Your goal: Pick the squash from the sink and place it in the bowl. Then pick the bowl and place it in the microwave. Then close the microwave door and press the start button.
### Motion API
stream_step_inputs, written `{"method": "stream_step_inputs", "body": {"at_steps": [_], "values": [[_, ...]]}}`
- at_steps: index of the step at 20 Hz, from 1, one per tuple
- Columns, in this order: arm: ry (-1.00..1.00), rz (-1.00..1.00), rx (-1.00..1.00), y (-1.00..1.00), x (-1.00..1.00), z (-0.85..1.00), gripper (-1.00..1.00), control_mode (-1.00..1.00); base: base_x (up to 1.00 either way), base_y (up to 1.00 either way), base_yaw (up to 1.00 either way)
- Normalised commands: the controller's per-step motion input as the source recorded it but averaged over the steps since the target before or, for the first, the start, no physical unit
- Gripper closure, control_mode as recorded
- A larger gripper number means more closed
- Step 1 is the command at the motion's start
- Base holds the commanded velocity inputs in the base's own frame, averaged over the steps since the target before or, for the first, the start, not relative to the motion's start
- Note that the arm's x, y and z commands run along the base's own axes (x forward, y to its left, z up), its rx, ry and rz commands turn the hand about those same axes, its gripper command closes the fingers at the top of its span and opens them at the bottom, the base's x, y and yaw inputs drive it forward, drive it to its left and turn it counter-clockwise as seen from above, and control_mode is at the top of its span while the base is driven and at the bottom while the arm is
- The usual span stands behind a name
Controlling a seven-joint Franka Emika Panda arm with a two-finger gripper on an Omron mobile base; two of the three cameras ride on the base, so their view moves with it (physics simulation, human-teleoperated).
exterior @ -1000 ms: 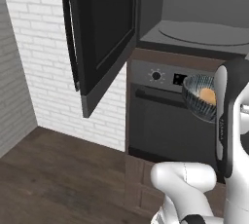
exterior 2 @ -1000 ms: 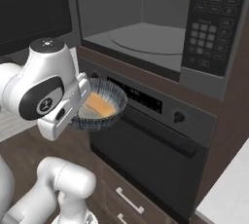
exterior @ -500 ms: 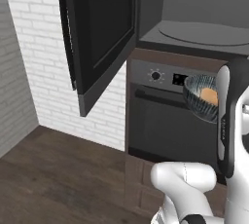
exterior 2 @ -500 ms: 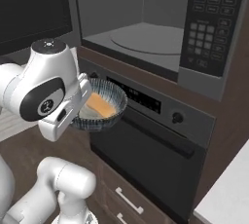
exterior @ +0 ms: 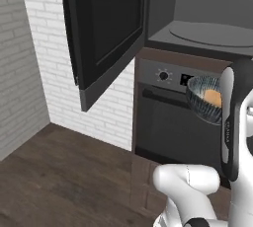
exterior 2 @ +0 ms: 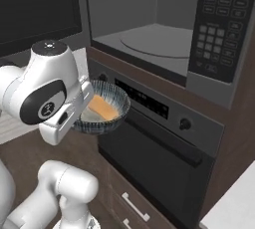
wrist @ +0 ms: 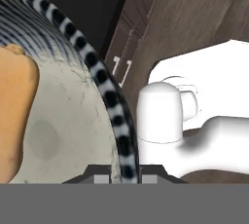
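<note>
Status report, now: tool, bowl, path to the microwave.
Tool shut on bowl rim. Squash inside bowl, held in front of oven, below microwave cavity. Microwave door open; nothing blocking.

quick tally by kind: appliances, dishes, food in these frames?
Appliances: 2 (microwave, oven)
Dishes: 1 (bowl, rim clamped in the gripper)
Food: 1 (squash, inside the bowl)
Total: 4

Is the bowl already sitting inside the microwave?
No, the bowl hangs at the gripper in front of the oven, below the microwave.
</note>
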Motion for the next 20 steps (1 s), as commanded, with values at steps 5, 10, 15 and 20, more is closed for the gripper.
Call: {"method": "stream_step_inputs", "body": {"at_steps": [5, 10, 15, 20], "values": [[0.00, 0.00, 0.00, 0.00, 0.00, 0.00, 1.00, 1.00, -0.06, -0.16, 0.20], [0.00, 0.00, 0.00, 0.00, -0.14, 0.19, 1.00, -1.00, -0.10, -0.03, 0.08], [-0.11, 0.00, -0.04, 0.00, -0.65, 0.69, 1.00, -1.00, 0.00, 0.00, 0.00], [-0.13, 0.00, -0.13, 0.00, -0.58, 0.60, 1.00, -1.00, 0.00, 0.00, 0.00]]}}
